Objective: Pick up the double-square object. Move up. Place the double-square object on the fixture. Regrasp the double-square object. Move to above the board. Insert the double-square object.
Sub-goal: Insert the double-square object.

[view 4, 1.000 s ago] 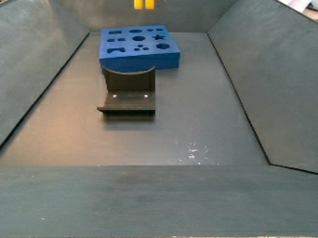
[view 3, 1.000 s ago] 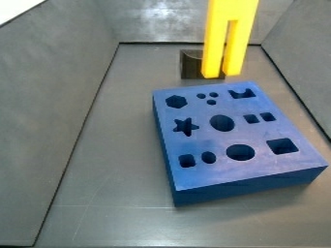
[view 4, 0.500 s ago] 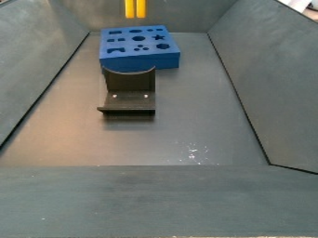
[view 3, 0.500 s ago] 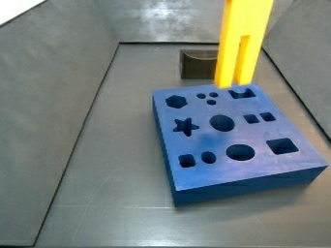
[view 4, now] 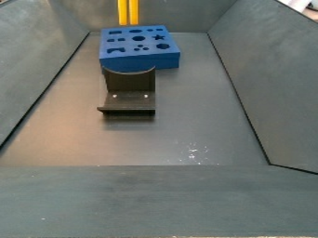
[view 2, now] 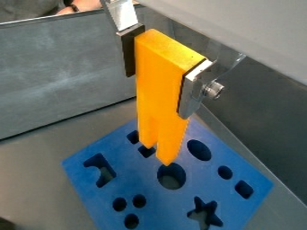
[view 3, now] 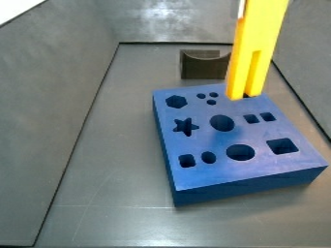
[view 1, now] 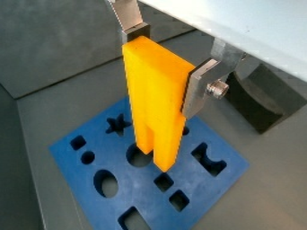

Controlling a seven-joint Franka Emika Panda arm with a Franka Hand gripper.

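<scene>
The double-square object [view 1: 156, 103], a long yellow block, hangs upright with my gripper [view 1: 162, 56] shut on its upper part; both wrist views show a silver finger on each side of it [view 2: 162, 99]. Its lower end hovers above the blue board [view 1: 198, 184], over the holes near the far edge in a side view [view 3: 256, 53]. The board [view 3: 258, 136] lies flat on the floor. The fixture [view 3: 200, 65] stands behind the board; from the opposite side it [view 4: 128, 98] sits in front of the board [view 4: 168, 62]. In both side views the gripper is out of frame above the block [view 4: 125, 10].
Sloping grey walls [view 3: 52, 107] enclose the dark floor [view 4: 187, 130] on all sides. The fixture [view 1: 267, 97] also shows beyond the board in a wrist view.
The yellow block has travelled a little sideways, and its lower end now hangs closer to the board.
</scene>
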